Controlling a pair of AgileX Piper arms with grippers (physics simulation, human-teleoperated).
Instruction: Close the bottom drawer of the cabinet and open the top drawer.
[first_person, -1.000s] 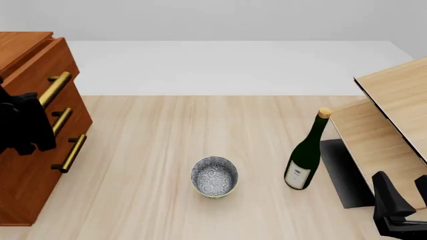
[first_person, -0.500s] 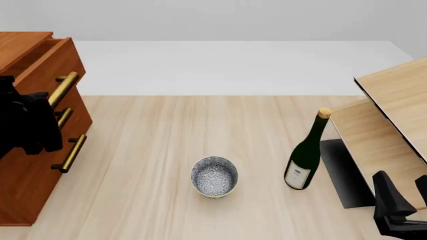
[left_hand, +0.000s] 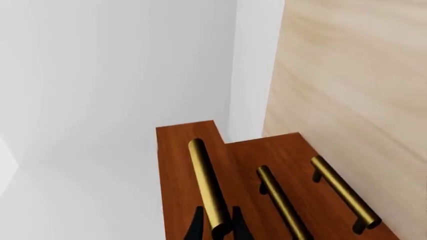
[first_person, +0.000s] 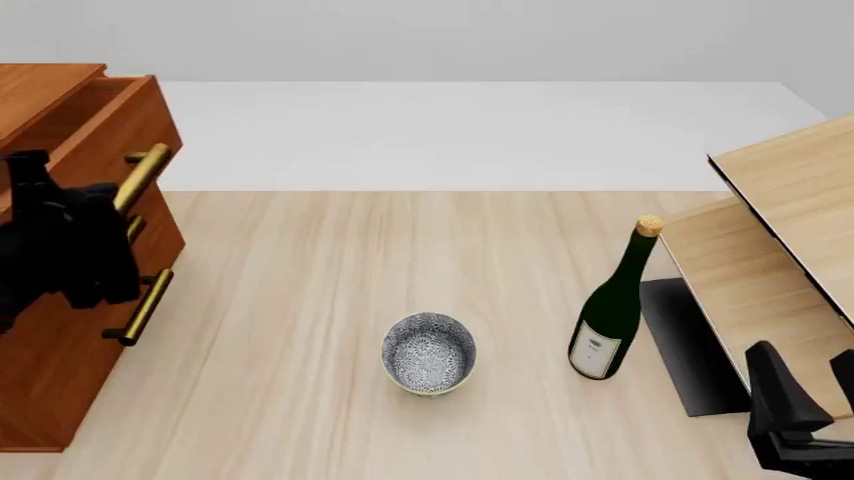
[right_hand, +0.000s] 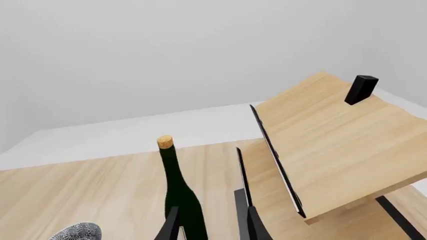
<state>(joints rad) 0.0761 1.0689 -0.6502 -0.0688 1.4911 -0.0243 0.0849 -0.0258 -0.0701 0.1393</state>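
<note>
The cabinet (first_person: 67, 300) stands at the left edge of the desk (first_person: 334, 300), a big rigid wooden chest that looks heavy enough to stay put while a drawer is worked. Its bottom drawer (first_person: 54, 390) sits flush with the front, so that half of the task looks done. The top drawer (first_person: 127, 125) stands out a little from the cabinet's face, its inside just showing from above. It is a stiff box on slides and should travel straight out if pulled square to its front; a skewed pull might bind it.

The place to hold is the top drawer's brass handle (left_hand: 207, 185), a smooth round bar, likely slippery, so a grip near its middle seems best. The left gripper (left_hand: 215, 227) has its jaws closed narrowly round that bar, one on each side, in the wrist view.

The right gripper (right_hand: 210, 225) waits near the desk's right front corner, jaws parted and holding nothing, facing a green bottle (first_person: 611, 310) and pale wooden furniture (first_person: 787, 230). A patterned bowl (first_person: 429, 353) sits mid-desk.
</note>
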